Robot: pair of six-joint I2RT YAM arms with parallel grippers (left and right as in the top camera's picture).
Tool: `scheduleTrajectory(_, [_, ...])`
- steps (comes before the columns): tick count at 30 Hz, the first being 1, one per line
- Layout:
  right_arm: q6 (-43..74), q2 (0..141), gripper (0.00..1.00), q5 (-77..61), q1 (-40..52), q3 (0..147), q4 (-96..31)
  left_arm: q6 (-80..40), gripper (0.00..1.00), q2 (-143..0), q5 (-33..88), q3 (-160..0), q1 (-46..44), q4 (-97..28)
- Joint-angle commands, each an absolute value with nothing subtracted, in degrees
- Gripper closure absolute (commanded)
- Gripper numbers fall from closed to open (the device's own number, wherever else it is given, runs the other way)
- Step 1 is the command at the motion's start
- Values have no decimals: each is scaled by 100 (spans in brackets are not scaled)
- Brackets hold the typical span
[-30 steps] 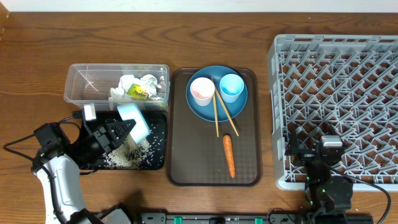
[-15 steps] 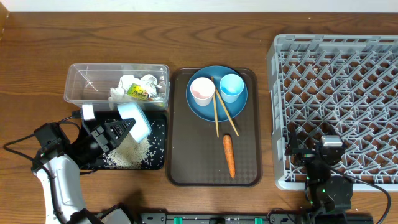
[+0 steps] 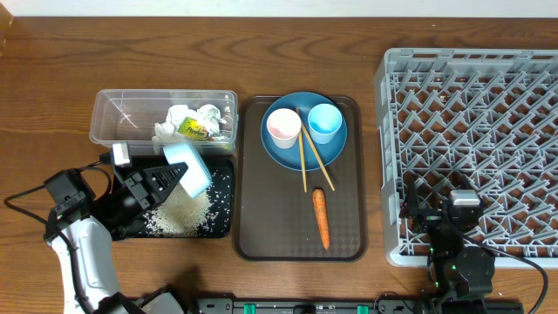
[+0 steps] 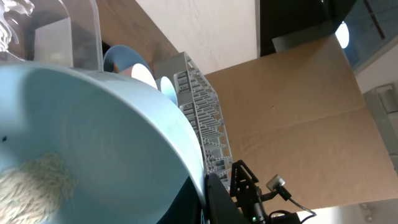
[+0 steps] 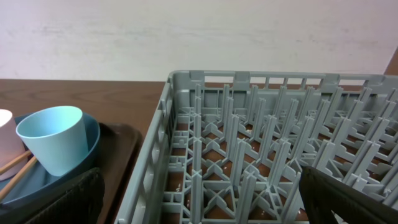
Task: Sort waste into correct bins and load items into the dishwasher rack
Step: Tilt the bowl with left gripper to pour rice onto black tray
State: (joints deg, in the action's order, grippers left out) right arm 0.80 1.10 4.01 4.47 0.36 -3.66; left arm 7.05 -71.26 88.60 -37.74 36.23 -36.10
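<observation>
Two tools work here: the left tool [image 3: 177,179] is clamped on the tilted pale blue bowl [image 3: 193,169] over the black bin [image 3: 224,190], where rice grains [image 3: 173,216] lie. The right tool [image 5: 202,200], fingers wide apart and empty, sits at the dishwasher rack's [image 3: 471,87] near edge.

Left arm [image 3: 83,257]: white link rises from the lower-left table edge, black wrist angled up and to the right. Left gripper [image 3: 170,180] clamped tight on the rim of a tilted pale blue bowl [image 3: 190,166]. Right arm [image 3: 458,262]: folded low at the lower-right edge. Right gripper [image 3: 460,206] spread wide, empty; its dark fingers [image 5: 68,196] sit at the wrist view's bottom corners.
</observation>
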Motion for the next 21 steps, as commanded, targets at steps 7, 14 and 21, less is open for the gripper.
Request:
scheduleTrajectory(7, [34, 104, 1, 403, 370, 32, -390, -97, 94, -7146, 9015, -3760, 3651, -3428])
scheduleTrajectory(14, [34, 104, 1, 403, 370, 32, -390, -93, 94, -7137, 9013, -3760, 3632, -3181])
scheduleTrajectory(21, [34, 104, 1, 403, 373, 32, -390, 119, 94, -7199, 8941, -3760, 3590, -2838])
